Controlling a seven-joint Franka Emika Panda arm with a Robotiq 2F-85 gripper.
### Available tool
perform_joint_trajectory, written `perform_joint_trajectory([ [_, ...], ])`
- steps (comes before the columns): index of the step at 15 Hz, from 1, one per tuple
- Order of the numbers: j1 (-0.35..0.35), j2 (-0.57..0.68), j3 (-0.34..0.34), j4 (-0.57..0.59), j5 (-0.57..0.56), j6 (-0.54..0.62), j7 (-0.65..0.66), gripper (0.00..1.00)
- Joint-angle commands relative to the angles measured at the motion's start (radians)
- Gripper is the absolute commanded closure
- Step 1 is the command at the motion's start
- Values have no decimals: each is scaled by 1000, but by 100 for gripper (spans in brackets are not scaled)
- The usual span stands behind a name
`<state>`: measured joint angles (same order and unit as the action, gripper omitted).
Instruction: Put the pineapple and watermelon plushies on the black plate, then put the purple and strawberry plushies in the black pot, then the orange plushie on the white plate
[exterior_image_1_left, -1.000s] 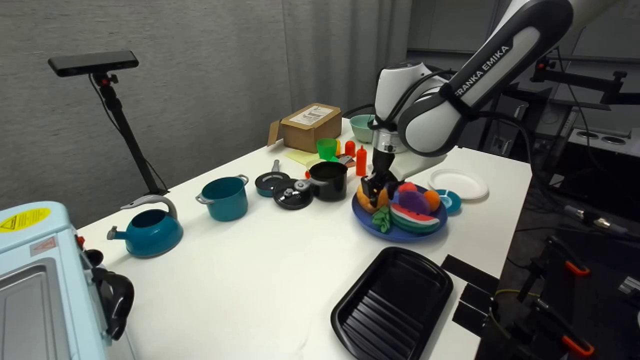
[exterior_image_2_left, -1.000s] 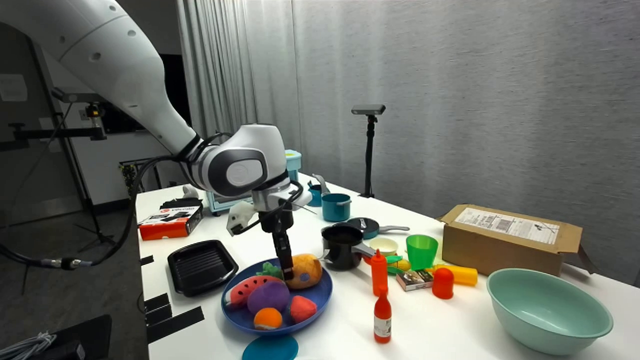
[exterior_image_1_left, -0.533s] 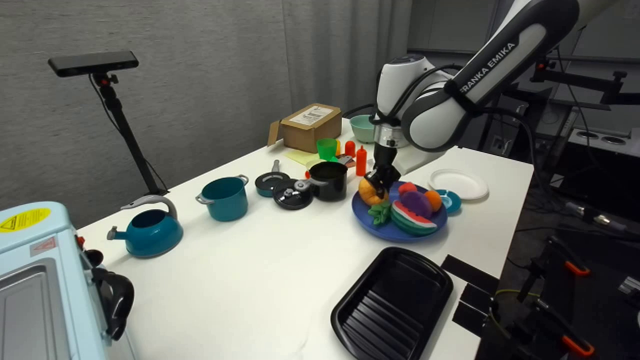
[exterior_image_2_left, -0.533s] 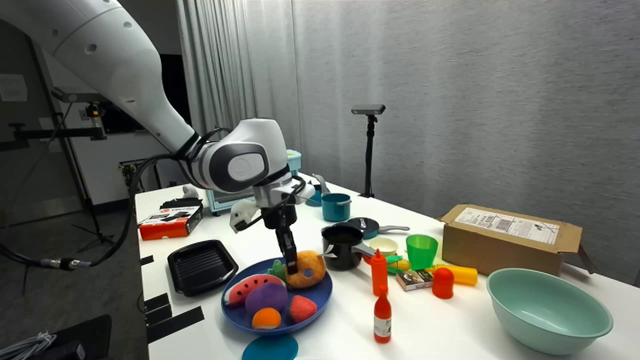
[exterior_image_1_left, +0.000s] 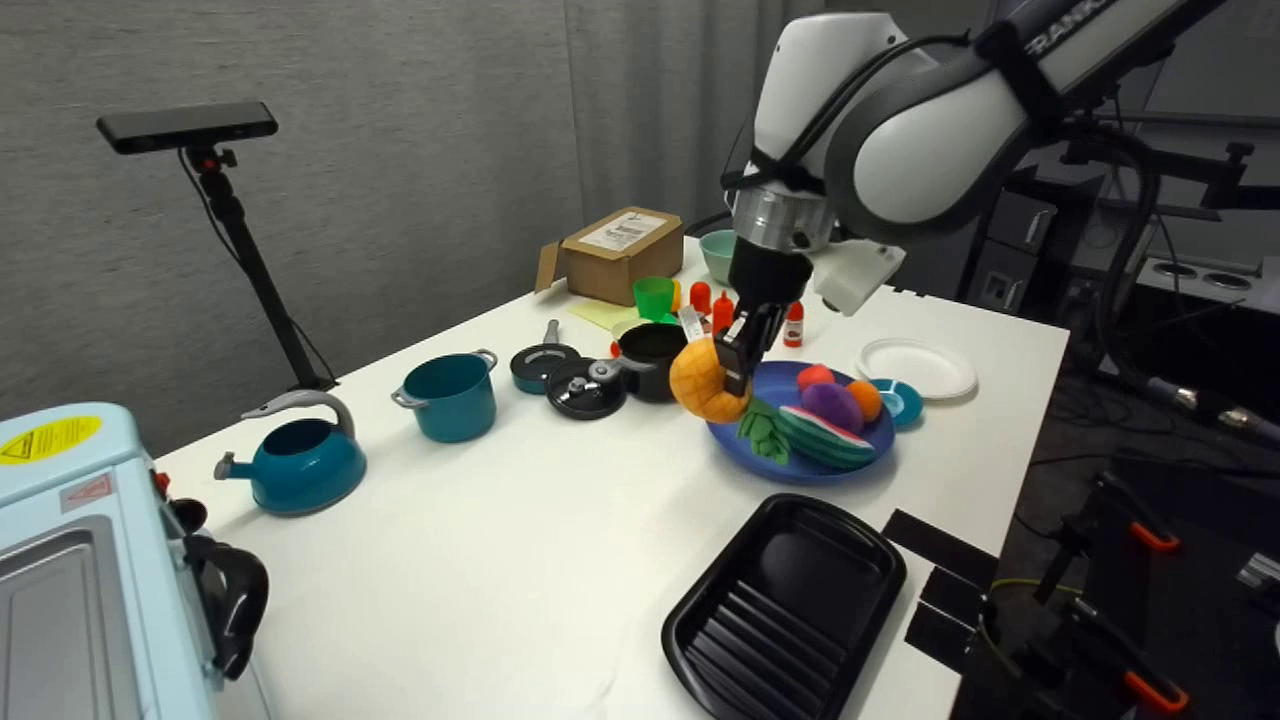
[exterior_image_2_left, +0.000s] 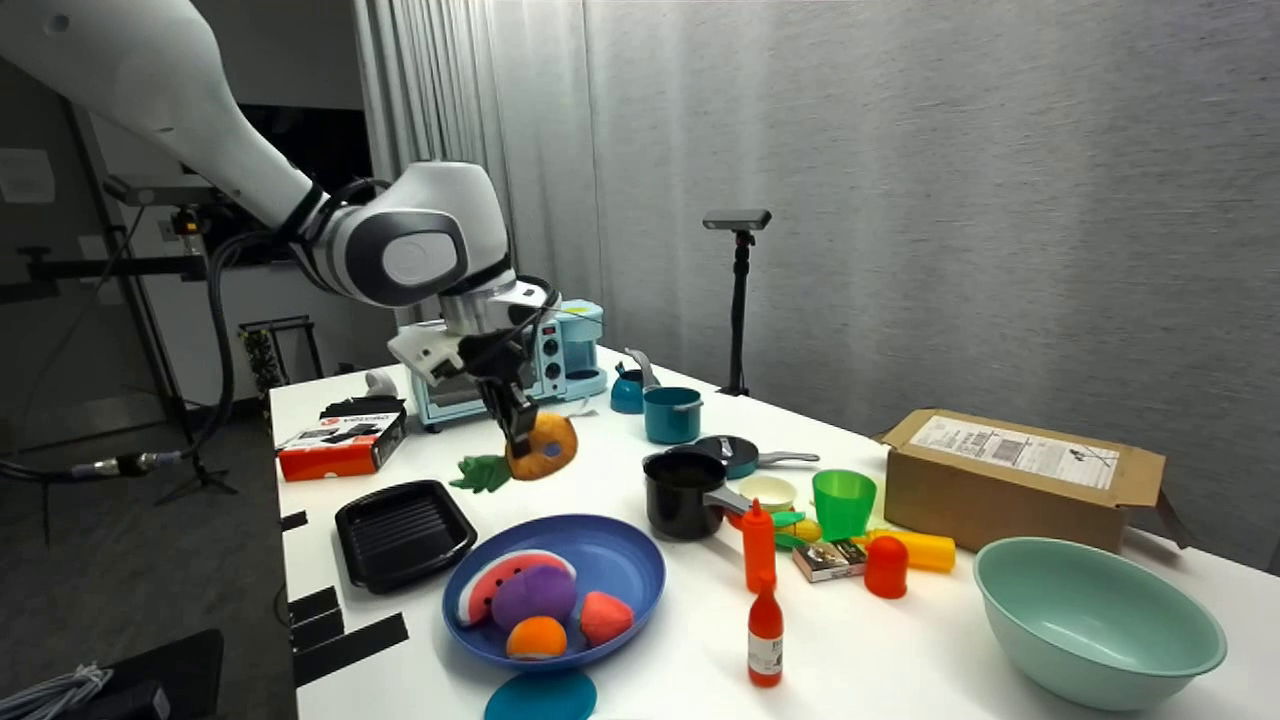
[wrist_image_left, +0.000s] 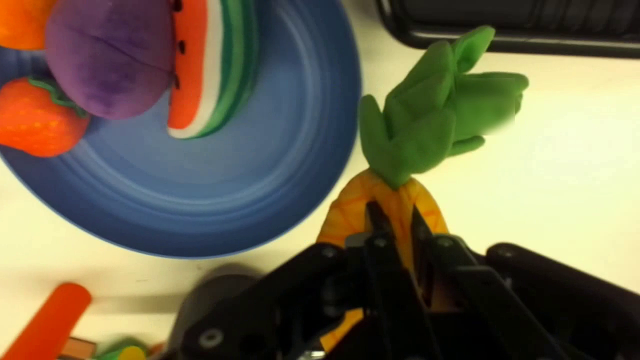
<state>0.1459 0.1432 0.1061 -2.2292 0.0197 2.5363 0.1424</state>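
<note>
My gripper (wrist_image_left: 393, 212) is shut on the orange body of the pineapple plushie (exterior_image_1_left: 705, 383), which hangs above the table beside the blue plate (exterior_image_2_left: 615, 548), green leaves pointing outward. On that plate lie the watermelon plushie (exterior_image_2_left: 490, 585), purple plushie (exterior_image_2_left: 535, 595), strawberry plushie (exterior_image_2_left: 605, 618) and orange plushie (exterior_image_2_left: 537, 638). The black plate, a ridged rectangular tray (exterior_image_1_left: 800, 600), has nothing on it. The black pot (exterior_image_2_left: 685, 495) stands behind the blue plate, partly covered by the pineapple in an exterior view. The white plate (exterior_image_1_left: 917, 368) lies near the table's far edge, bare.
A red squeeze bottle (exterior_image_2_left: 758, 550) and a small sauce bottle (exterior_image_2_left: 766, 640) stand near the black pot. Beyond are a green cup (exterior_image_2_left: 843, 503), a mint bowl (exterior_image_2_left: 1095, 620) and a cardboard box (exterior_image_2_left: 1020, 480). A teal pot (exterior_image_1_left: 450, 397) and kettle (exterior_image_1_left: 305, 465) stand along the wall side.
The gripper has closed on the pineapple and lifted it off the blue plate, carrying it toward the black tray's side. The other plushies stay on the plate; the watermelon has shifted slightly.
</note>
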Motion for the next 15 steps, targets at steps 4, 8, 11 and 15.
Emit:
perform_joint_trajectory([
  [4, 30, -222, 99, -106, 238, -195, -366, 97],
  [8, 57, -234, 91, -150, 221, -294, -538, 97],
  [11, 51, -192, 85, -191, 157, -299, -657, 97],
  [15, 48, -146, 88, -226, 24, -237, -724, 97],
])
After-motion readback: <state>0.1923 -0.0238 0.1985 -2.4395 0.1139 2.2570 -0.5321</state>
